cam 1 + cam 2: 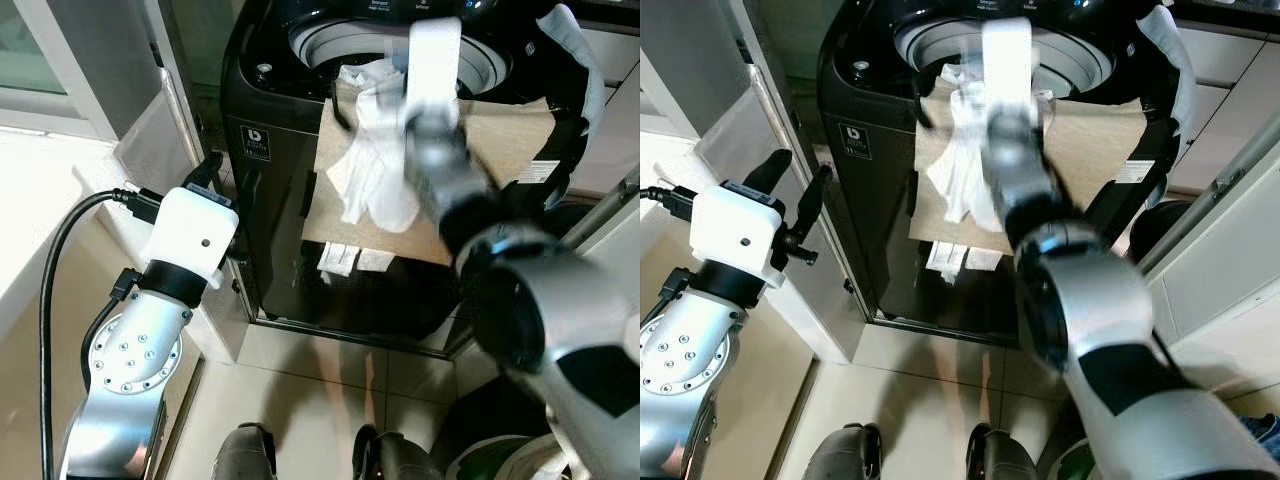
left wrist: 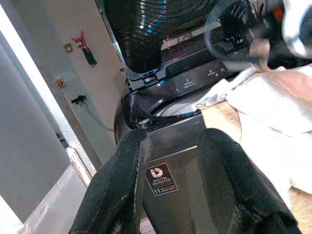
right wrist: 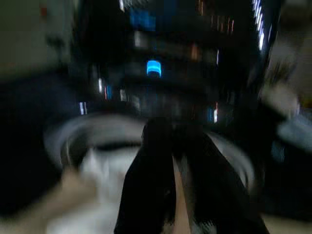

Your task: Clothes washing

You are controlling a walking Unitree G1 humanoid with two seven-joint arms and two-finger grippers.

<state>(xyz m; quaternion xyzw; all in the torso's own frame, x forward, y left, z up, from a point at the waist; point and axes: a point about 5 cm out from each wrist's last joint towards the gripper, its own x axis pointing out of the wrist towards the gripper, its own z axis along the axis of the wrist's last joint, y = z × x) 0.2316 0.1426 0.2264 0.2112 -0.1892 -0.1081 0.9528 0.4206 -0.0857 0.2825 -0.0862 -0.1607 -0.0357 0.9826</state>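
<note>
**Right arm over open washer, white cloth at drum rim**

Black top-load washing machine [image 1: 270, 200] fills centre of head views, lid up, pale drum [image 1: 940, 40] visible at the top. "Digital Inverter" sticker on its front, read in left wrist view.

Tan board [image 1: 500, 135] is set flat in front of the machine top, its front edge jutting out from the machine face. A label tag sits at its right edge.

Right arm [image 1: 560, 320], silver and black, reaches forward and up over the tan board toward the drum opening; motion-blurred.

White cloth [image 1: 375, 175], bunched, hangs from the drum rim down onto the tan board, just beside and partly behind the right wrist. A second bit of white fabric [image 1: 340, 260] pokes out below the tan board's front edge.

Right gripper [image 3: 178, 168]: right wrist view very blurred, fingers look close together over something pale, but whether they hold the white cloth — cannot tell.

Left gripper [image 1: 790, 200] held left of the machine, beside its front corner, touching nothing; fingers [image 2: 122, 190] spread apart, empty.

Black cable [image 1: 55, 270] loops off the left wrist.

Robot feet [image 1: 245, 450] on the tiled floor [image 1: 300, 370] in front of the machine.
</note>
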